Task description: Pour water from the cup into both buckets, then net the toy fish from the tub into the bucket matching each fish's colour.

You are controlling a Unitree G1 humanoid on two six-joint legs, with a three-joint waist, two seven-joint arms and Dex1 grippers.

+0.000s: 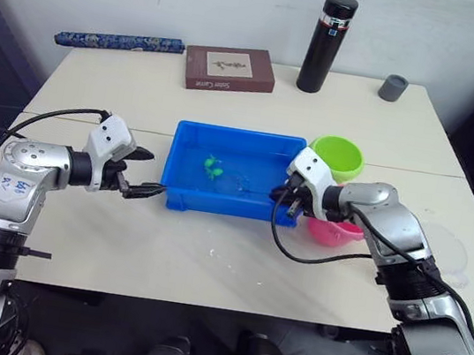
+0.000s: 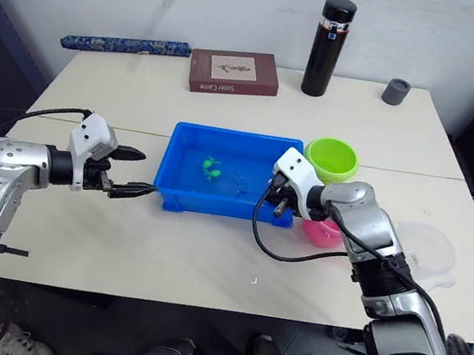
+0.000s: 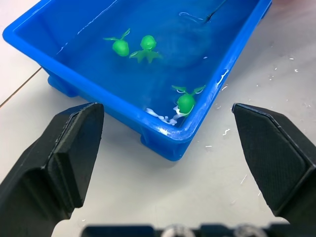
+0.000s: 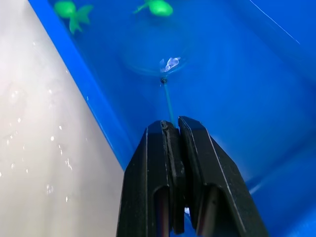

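Both arms are built of silver-grey metallic segments joined by black collars. A white, boxy housing sits at each wrist, just behind the left tool (image 1: 143, 172) and the right tool (image 1: 282, 196). Each tool carries two black fingers (image 3: 59, 158) with faceted, wedge-shaped tips. Black cables loop in the open along both forearms. The left upper arm bears a white patch with small blue markings.

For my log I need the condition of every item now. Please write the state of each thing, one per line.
tub: holds water and green toy fish
net: dipped in the tub
right end effector: shut on the net
left end effector: open, beside the tub
green bucket: upright
pink bucket: upright
flask: upright, capped
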